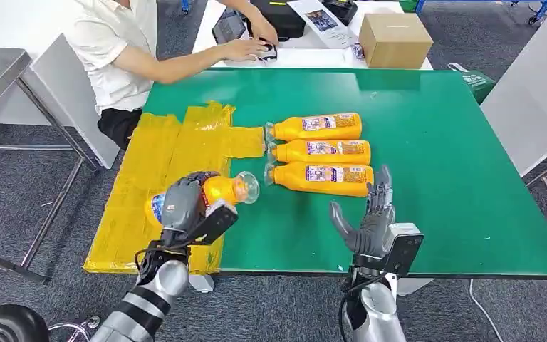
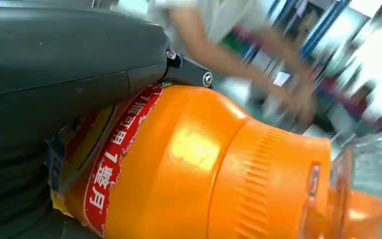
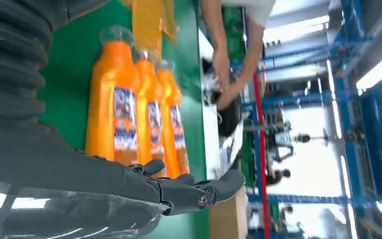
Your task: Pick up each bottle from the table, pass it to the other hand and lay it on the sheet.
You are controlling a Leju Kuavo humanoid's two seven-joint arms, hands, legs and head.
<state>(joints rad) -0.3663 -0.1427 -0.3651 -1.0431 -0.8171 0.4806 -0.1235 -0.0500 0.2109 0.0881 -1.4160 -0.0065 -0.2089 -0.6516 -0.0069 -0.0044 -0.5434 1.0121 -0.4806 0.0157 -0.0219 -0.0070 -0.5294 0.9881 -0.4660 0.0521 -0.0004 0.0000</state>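
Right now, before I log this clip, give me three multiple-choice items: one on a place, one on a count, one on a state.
1. The bottle in the left hand is over:
A. the yellow sheet's edge
B. the cardboard box
C. the floor

2. Orange bottles lying on the green table:
A. one
B. three
C. five

3. The right hand is:
A. gripping a bottle
B. open, holding nothing
C. resting on the box

Key: 1 A, the held bottle sits above the yellow sheet. 2 B, three bottles lie side by side. 3 B, its fingers are spread and hold nothing.
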